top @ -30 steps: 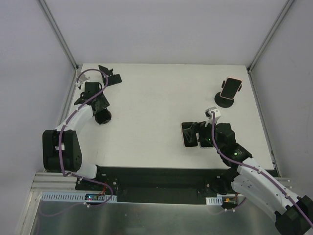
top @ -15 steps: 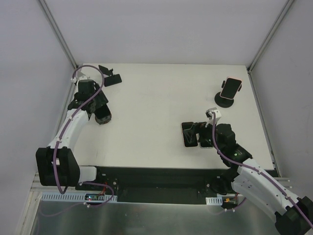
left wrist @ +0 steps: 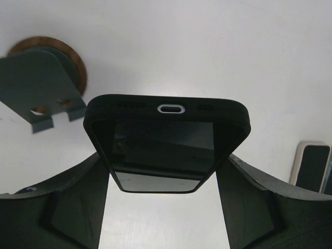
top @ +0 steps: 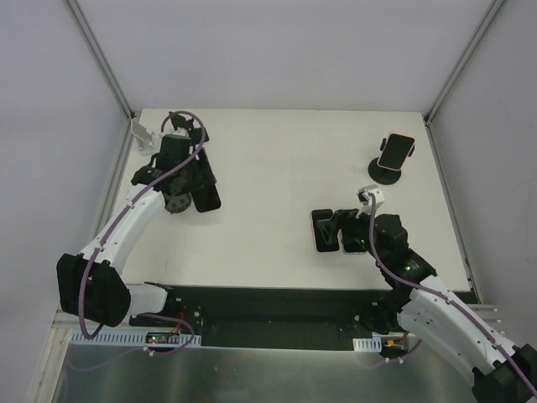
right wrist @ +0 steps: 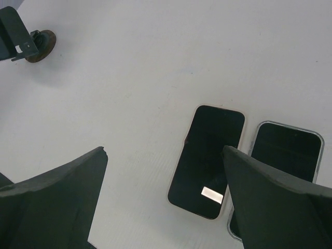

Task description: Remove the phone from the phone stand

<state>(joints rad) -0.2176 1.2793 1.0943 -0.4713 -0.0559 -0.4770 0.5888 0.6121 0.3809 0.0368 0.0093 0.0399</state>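
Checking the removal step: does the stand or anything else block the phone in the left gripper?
Nothing visible does. The black phone sits clamped in the left gripper, apart from the empty stand off to one side, with bare table below.

Four phones on show: the black-cased phone [left wrist: 166, 140], the pale-rimmed phone [right wrist: 207, 161], the grey-rimmed phone [right wrist: 284, 153] and the docked phone [top: 396, 149]. Four phone stands: the bare round-based stand [left wrist: 44, 88], the loaded stand [top: 384, 175], and an empty white one and an empty black one at the back left. Two tools: left tool [left wrist: 165, 174], right tool [right wrist: 165, 153].
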